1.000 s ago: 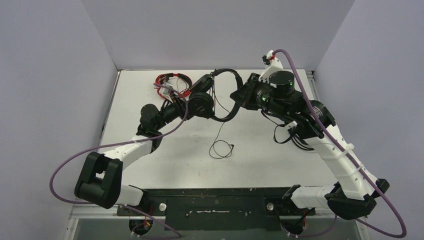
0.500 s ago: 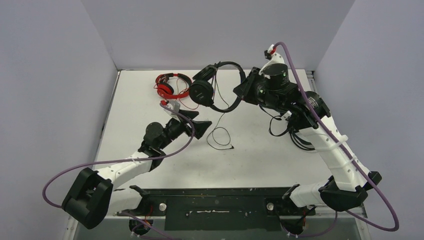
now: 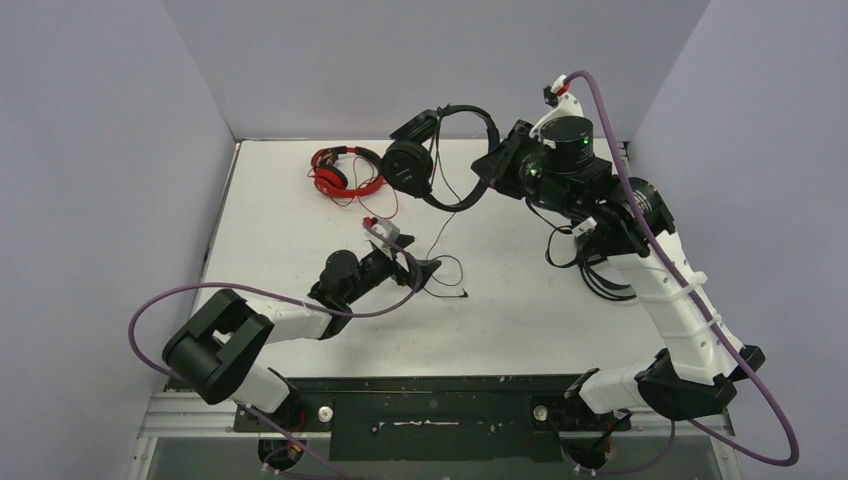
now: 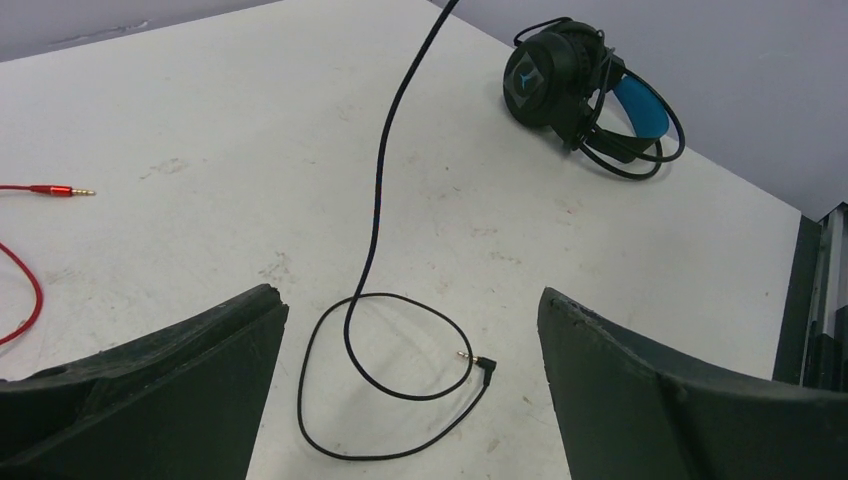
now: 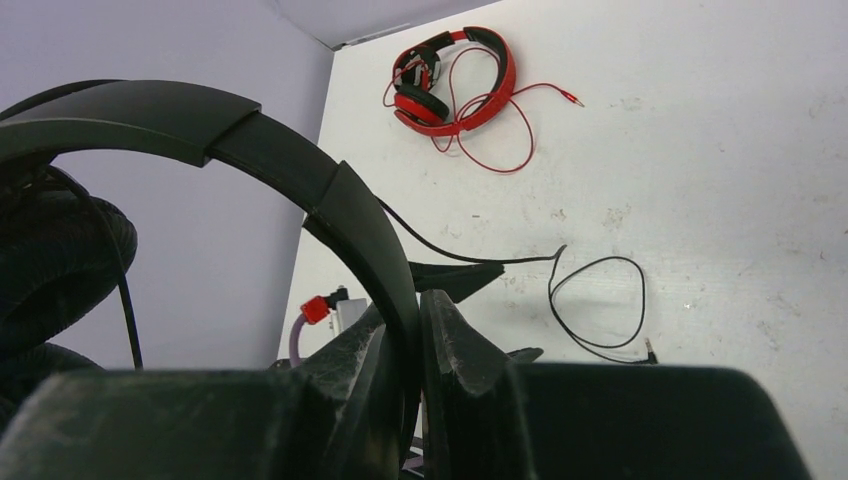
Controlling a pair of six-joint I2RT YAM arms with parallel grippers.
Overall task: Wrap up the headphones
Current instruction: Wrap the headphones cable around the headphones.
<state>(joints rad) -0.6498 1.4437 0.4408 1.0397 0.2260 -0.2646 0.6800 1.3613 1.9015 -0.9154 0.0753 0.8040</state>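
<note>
The left arm [image 3: 285, 320] and right arm [image 3: 668, 300] pair white link shells with bulky black joint housings. A thin purple cable runs along each: the left cable [image 3: 133, 332] and the right cable [image 3: 796, 438], both ending in a red plug [image 3: 561, 97] near the wrist. A green light [image 3: 533, 172] glows on the right wrist motor. The left claw [image 4: 410, 310] and right claw [image 5: 412, 330] have matte black, wedge-shaped fingers.

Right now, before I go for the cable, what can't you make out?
- Top view: the blue-band headphones sit mostly behind the right arm.
- Left wrist view: the black cable runs off the top edge, and the red cord off the left.
- Right wrist view: the earcups of the black headphones are partly cut off by the left edge.
</note>
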